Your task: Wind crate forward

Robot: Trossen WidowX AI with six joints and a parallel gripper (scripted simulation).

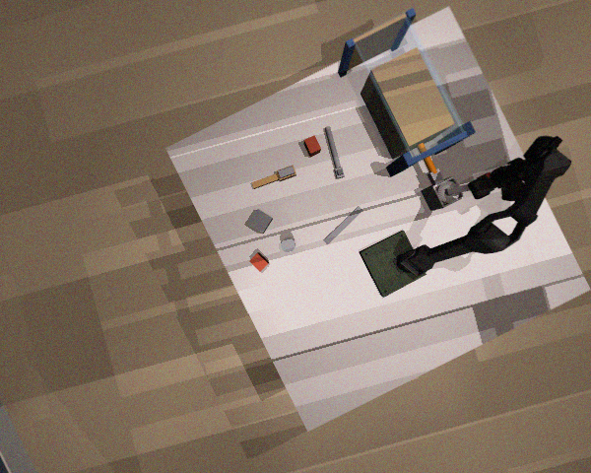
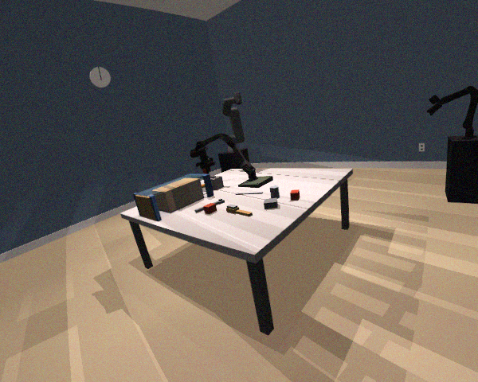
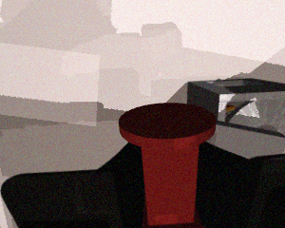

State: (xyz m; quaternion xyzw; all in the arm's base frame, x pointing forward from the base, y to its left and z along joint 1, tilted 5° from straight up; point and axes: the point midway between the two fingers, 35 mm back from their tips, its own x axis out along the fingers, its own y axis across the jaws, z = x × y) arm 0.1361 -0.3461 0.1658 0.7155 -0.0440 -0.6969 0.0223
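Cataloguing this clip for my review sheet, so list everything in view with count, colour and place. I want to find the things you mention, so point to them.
red-topped handle knob (image 3: pixel 169 180): one, red, between the pincer's fingers
hand winch (image 1: pixel 431 197) (image 2: pixel 217 182): one, grey and black, beside the rack
orange strap (image 1: pixel 427 159): one, orange, between rack and winch
boxy crate (image 1: pixel 418 101) (image 2: pixel 182 195): one, tan, inside the rack
steel-framed rack (image 1: pixel 346 56) (image 2: pixel 209 185): one, blue, at a table corner
small blocks (image 1: pixel 312 145) (image 2: pixel 209 208): two, red, on the table
wooden-handled brush (image 1: pixel 265 180) (image 2: pixel 243 212): one, tan and grey, near one block
white-topped table (image 1: pixel 305 315) (image 2: pixel 231 230): one, white, under everything listed above
robot arm (image 1: pixel 489 238) (image 2: pixel 221 136): one, black, on a green plate
pincer (image 3: pixel 159 137): one, black, above the winch
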